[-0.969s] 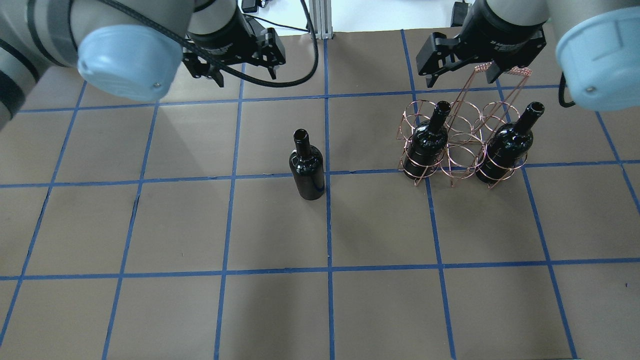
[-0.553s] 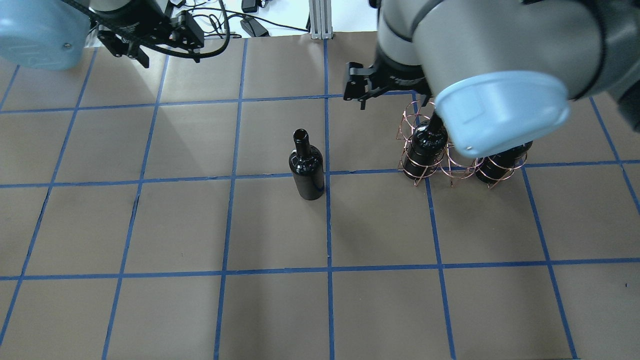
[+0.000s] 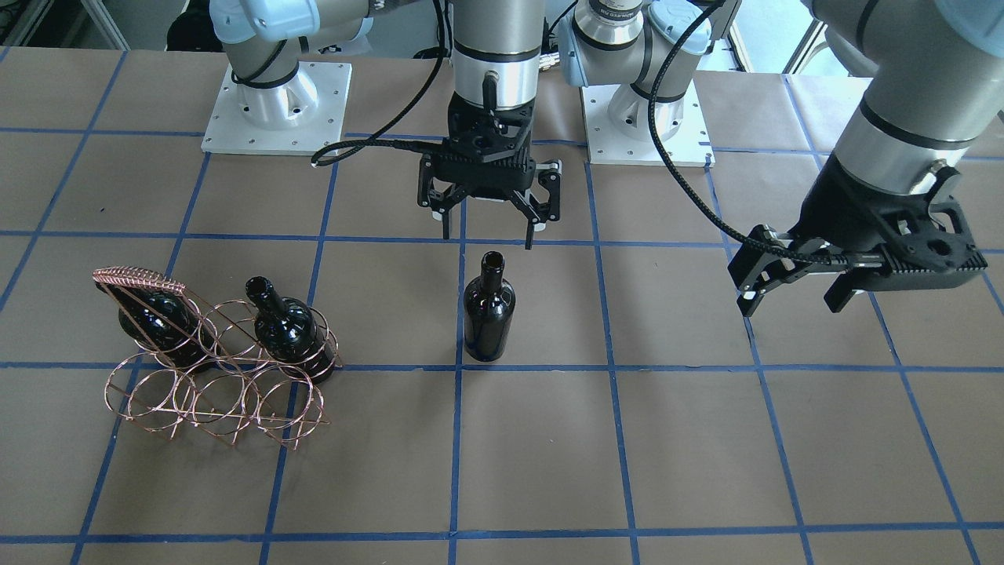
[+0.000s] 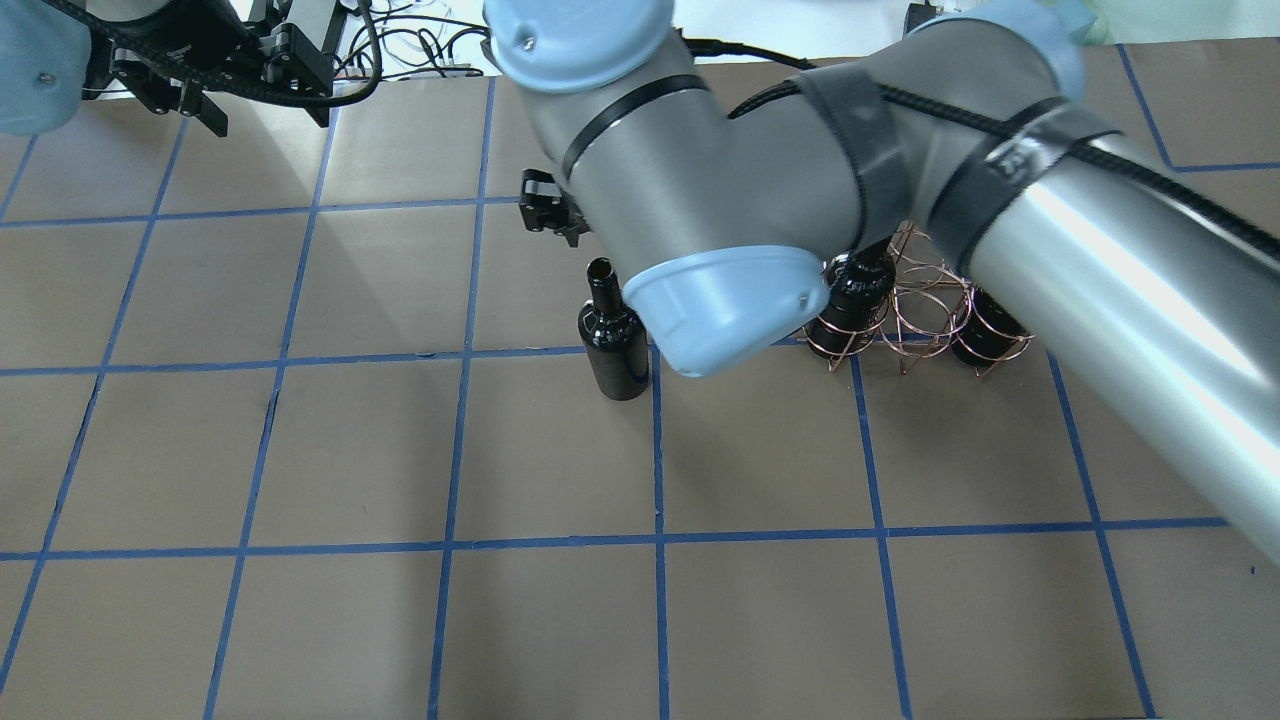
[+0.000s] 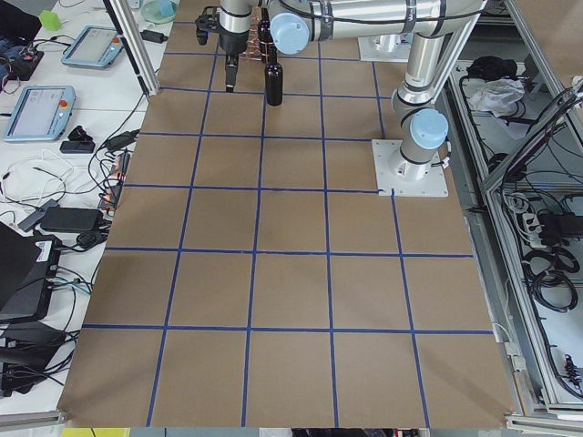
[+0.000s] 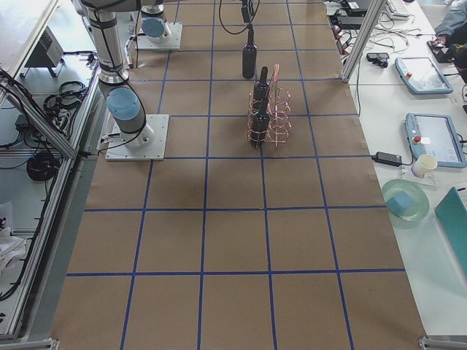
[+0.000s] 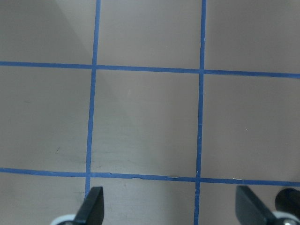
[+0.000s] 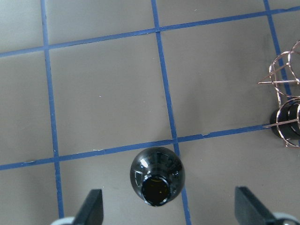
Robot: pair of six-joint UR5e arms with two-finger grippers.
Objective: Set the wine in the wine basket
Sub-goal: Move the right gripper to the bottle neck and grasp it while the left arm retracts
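While wine (image 3: 489, 318) stands upright outside wine basket (image 3: 141, 278), right hand (image 3: 489, 234) hovers above, spread apart; left hand (image 3: 792, 300) likewise apart.

Wine bottles, glossy black glass: 3.
- loose bottle (image 3: 489, 318), upright on the table (image 3: 549, 455): 1
- held in the carrier: 2, namely first basketed bottle (image 3: 289, 329) and second basketed bottle (image 3: 147, 318)

Wine basket (image 3: 212, 396), copper wire: 1.
- round rings: 6, in 2 rows of 3
- rings holding a bottle: 2
- woven handle (image 3: 137, 277): 1

Robot arms: 2.
- two-finger grippers: 2, namely left gripper (image 3: 791, 308) and right gripper (image 3: 488, 238)
- white base plates: 2, namely first plate (image 3: 227, 118) and second plate (image 3: 682, 133)

Screen pendants on the side bench: 2, namely upper pendant (image 5: 91, 45) and lower pendant (image 5: 36, 109).

Table, brown paper with a blue tape grid: 1.
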